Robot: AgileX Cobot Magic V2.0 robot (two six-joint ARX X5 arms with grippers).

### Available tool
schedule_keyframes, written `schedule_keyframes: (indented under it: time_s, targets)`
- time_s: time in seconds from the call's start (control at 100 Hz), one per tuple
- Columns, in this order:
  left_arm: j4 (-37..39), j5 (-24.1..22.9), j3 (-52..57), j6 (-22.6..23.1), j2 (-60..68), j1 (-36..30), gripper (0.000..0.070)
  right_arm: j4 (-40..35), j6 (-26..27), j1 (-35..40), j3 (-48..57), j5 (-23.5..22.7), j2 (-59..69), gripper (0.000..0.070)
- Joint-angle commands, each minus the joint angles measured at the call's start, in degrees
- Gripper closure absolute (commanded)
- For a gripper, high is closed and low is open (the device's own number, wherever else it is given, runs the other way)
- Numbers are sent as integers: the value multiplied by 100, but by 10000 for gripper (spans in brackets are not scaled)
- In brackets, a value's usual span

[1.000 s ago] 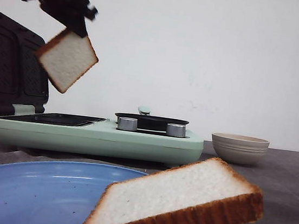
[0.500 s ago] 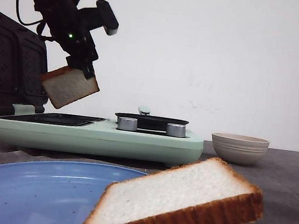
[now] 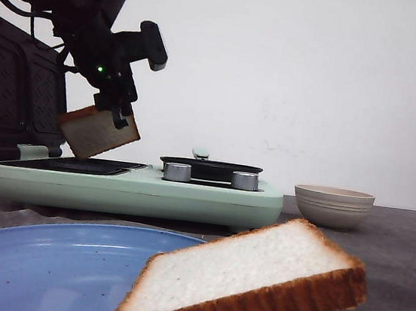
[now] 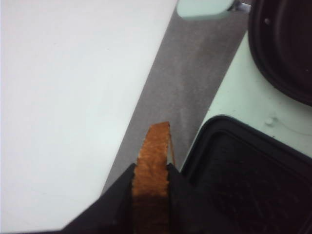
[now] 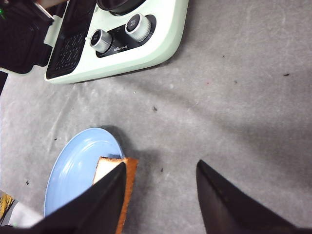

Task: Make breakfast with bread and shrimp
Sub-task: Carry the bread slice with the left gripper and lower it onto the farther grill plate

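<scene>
In the front view, the left gripper (image 3: pixel 118 112) holds one slice of bread (image 3: pixel 97 133) by its upper edge. The slice hangs tilted at the far left, just above the dark grill plate (image 3: pixel 78 163) of the green breakfast machine (image 3: pixel 136 187), whose lid (image 3: pixel 14 94) stands open at the left. A second bread slice (image 3: pixel 246 278) lies very near the camera, leaning on the right rim of the blue plate (image 3: pixel 51 258). A beige bowl (image 3: pixel 333 206) stands far right on the grey table (image 3: pixel 400 262). I see no shrimp here; perhaps it is inside the bowl, but the wall of the bowl hides that.

In the left wrist view, the fingers (image 4: pixel 117 204) are closed narrow on the brown crust of the held slice (image 4: pixel 152 165). The grill plate (image 4: pixel 243 185) is below and to one side, so the slice seems to hang over its edge. If it is let go here, it may land half on the green rim, or stand against the open lid. The grip is only on the crust, so the soft slice may also tear or slip.

In the right wrist view, the right gripper (image 5: pixel 161 195) stands wide open with nothing between the fingers, above the table beside the blue plate (image 5: pixel 78 165). The plate slice (image 5: pixel 114 170) is partly covered by one finger. The small pan (image 5: pixel 117 5) on the machine is cut off by the frame.
</scene>
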Motion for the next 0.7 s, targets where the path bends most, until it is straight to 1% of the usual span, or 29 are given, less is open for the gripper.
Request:
schedule_keyframes:
  time_s: [0.0, 0.05, 0.21, 0.33, 0.41, 0.45, 0.54, 0.6, 0.64, 0.69]
  targets:
    - [39, -22, 138, -129, 155, -48, 697, 20, -94, 15, 92, -13, 17, 421]
    - [-35, 17, 138, -262, 157, -48, 697, 20, -94, 15, 92, -13, 17, 421]
    - [-96, 48, 138, -479, 157, -59, 698, 20, -96, 15, 92, -13, 17, 421]
    - [-177, 66, 138, -501, 157, -57, 693, 20, -94, 15, 92, -15, 17, 421]
    - [-267, 81, 138, -509, 157, -59, 645, 17, -94, 15, 92, -15, 17, 421]
    - [-291, 81, 138, -577, 157, -59, 596, 17, -96, 15, 92, -15, 17, 421]
    - [-304, 81, 138, -730, 157, -59, 420, 20, -96, 15, 92, -13, 17, 421]
    - [-310, 83, 138, -761, 157, -59, 325, 20, -98, 15, 92, -13, 17, 421]
    - [-313, 87, 138, -761, 157, -59, 293, 20, -111, 15, 92, -13, 17, 421]
    - [-313, 129, 138, -761, 157, -59, 274, 17, -140, 15, 92, -13, 17, 421]
